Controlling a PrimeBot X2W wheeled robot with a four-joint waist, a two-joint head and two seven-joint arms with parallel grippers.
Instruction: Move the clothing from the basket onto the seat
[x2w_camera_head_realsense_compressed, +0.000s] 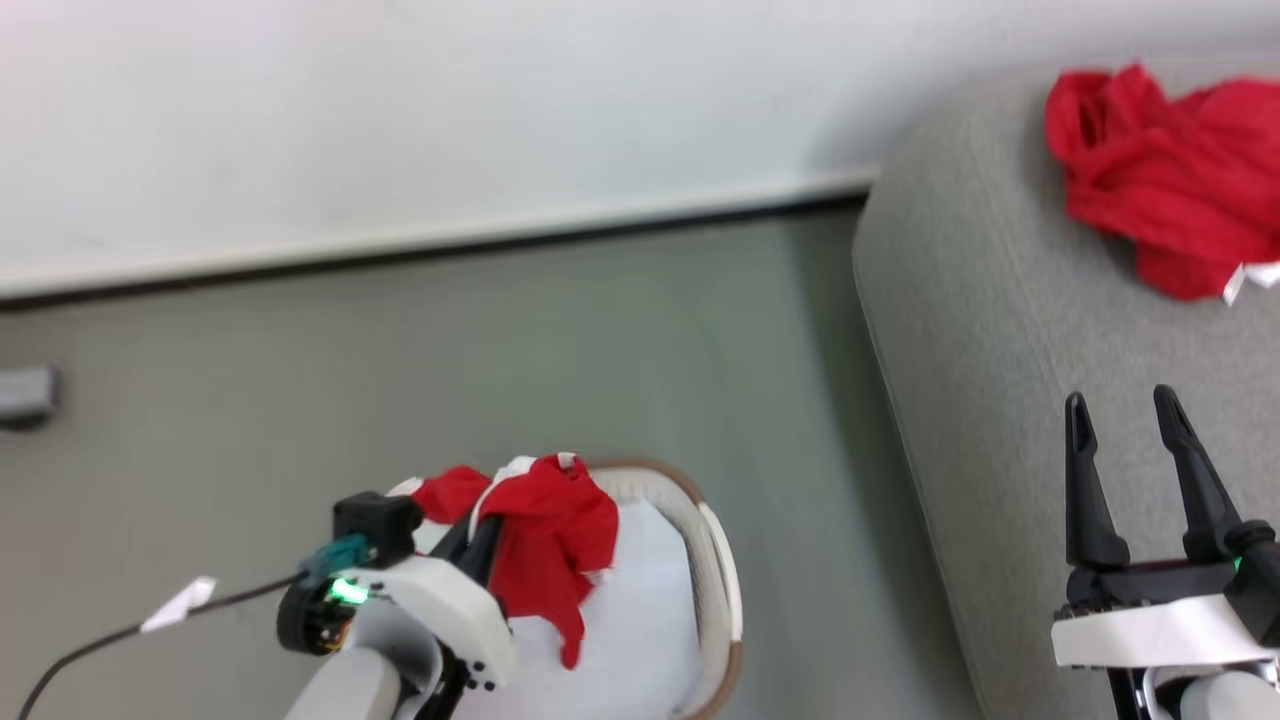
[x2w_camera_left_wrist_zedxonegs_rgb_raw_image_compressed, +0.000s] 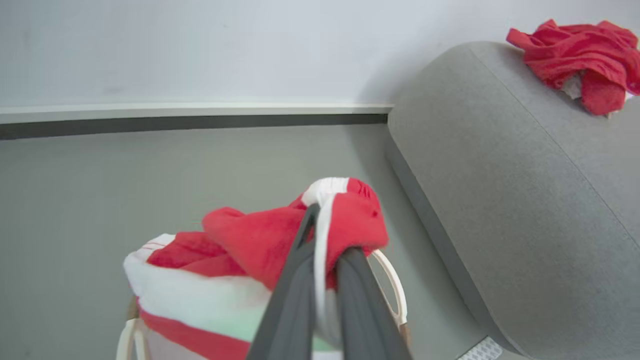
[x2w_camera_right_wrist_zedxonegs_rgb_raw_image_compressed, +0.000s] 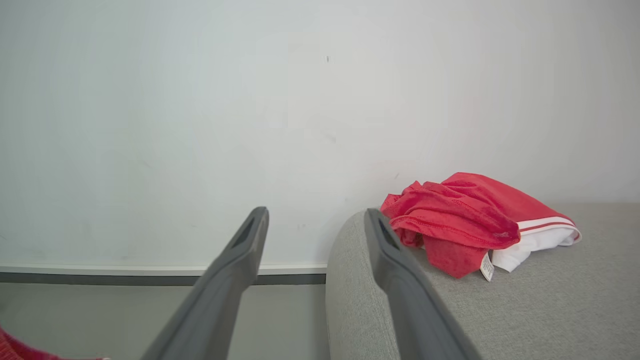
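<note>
a pale wall (x2w_camera_head_realsense_compressed: 500, 100) takes up the top of the head view, and a dark baseboard (x2w_camera_head_realsense_compressed: 450, 245) separates it from the grey floor (x2w_camera_head_realsense_compressed: 500, 350) below. the light grey seat (x2w_camera_head_realsense_compressed: 1000, 350) fills the right side, its rounded edge running down toward the robot; in the left wrist view the seat (x2w_camera_left_wrist_zedxonegs_rgb_raw_image_compressed: 500, 175) also shows on the right.

the basket (x2w_camera_head_realsense_compressed: 722, 590) stands on the floor to the left of the seat, apart from it, its brown-banded rim curving round a white sheet (x2w_camera_head_realsense_compressed: 640, 620) inside.

one red garment (x2w_camera_head_realsense_compressed: 1170, 170) lies crumpled on the seat's far end, near the wall. in the right wrist view this red garment (x2w_camera_right_wrist_zedxonegs_rgb_raw_image_compressed: 450, 220) shows a white striped hem, with a small white tag (x2w_camera_right_wrist_zedxonegs_rgb_raw_image_compressed: 486, 266) hanging at its near edge.

a second red garment (x2w_camera_head_realsense_compressed: 550, 540) hangs over the basket, lifted above the sheet, with a tail drooping down. the left gripper (x2w_camera_head_realsense_compressed: 478, 540) has its dark fingers pinched tight on it. in the left wrist view the left gripper (x2w_camera_left_wrist_zedxonegs_rgb_raw_image_compressed: 327, 235) clamps a white-trimmed fold of the second red garment (x2w_camera_left_wrist_zedxonegs_rgb_raw_image_compressed: 250, 240), and more red and white cloth (x2w_camera_left_wrist_zedxonegs_rgb_raw_image_compressed: 190, 295) is heaped at the basket's top; i cannot tell if that is the same piece.

the right gripper (x2w_camera_head_realsense_compressed: 1120, 400) hovers above the seat's near part, its fingers spread wide and holding nothing. in its own wrist view the right gripper (x2w_camera_right_wrist_zedxonegs_rgb_raw_image_compressed: 316, 212) points at the wall and the seat's end.

a thin black cable (x2w_camera_head_realsense_compressed: 150, 620) trails from the left wrist.
</note>
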